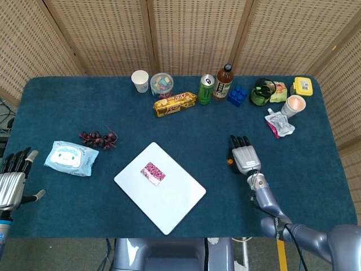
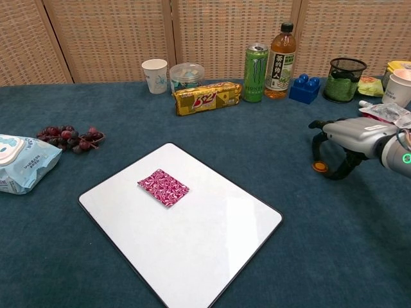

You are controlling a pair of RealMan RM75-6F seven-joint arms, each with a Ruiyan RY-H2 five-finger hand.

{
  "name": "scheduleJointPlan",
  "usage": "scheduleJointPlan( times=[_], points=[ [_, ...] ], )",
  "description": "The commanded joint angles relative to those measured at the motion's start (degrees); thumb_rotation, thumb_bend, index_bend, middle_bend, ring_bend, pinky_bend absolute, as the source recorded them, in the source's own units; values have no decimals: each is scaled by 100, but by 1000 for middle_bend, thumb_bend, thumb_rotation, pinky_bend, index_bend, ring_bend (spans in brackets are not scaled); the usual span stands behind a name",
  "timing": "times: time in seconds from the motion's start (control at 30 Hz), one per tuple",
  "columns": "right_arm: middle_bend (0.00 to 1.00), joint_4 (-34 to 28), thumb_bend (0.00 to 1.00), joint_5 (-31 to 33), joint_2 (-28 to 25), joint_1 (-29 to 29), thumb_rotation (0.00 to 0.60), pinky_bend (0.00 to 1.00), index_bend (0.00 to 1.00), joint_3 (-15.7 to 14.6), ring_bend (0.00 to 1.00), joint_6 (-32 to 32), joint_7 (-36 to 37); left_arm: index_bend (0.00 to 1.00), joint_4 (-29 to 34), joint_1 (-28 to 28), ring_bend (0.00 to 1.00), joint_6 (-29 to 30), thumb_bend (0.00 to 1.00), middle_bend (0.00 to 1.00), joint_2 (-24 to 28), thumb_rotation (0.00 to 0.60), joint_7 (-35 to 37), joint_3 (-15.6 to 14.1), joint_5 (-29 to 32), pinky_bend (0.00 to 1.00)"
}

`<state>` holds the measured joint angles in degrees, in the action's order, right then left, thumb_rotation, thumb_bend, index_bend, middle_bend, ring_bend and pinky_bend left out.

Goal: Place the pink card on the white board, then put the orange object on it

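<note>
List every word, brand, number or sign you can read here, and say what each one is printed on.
"32": on the yellow snack packet, in red, as best it reads.
Claw-mark logo, no legible words: on the green can.
Dark label with pale characters, too small to read: on the brown bottle.
Print on the paper cup, the wipes pack and the pouch: too blurred to read.
The pink card bears only a pattern.

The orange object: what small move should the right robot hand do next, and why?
Probably close the fingers on the orange object and lift it. The pink card already lies on the white board, and the right robot hand arches over the object, which seems to sit on the cloth between its fingertips.
</note>
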<state>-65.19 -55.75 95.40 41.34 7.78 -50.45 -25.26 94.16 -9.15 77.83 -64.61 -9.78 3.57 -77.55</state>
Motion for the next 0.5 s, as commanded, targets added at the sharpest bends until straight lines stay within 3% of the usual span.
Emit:
scheduleJointPlan(
  times=[0.03,0.2,0.5],
  points=[
    [0,50,346,-14,34,-3,600,0,418,10,0,22,19,0,-2,-2,0,-2,0,0,0,600,0,2,6,0],
    [0,130,389,-42,85,-13,600,0,534,11,0,29,11,0,-2,-6,0,-7,0,0,3,600,6,4,13,0],
    [0,-207,390,-167,30,-11,600,0,553,133,0,5,214,0,5,-12,0,-19,0,0,19,600,36,1,14,0]
  ],
)
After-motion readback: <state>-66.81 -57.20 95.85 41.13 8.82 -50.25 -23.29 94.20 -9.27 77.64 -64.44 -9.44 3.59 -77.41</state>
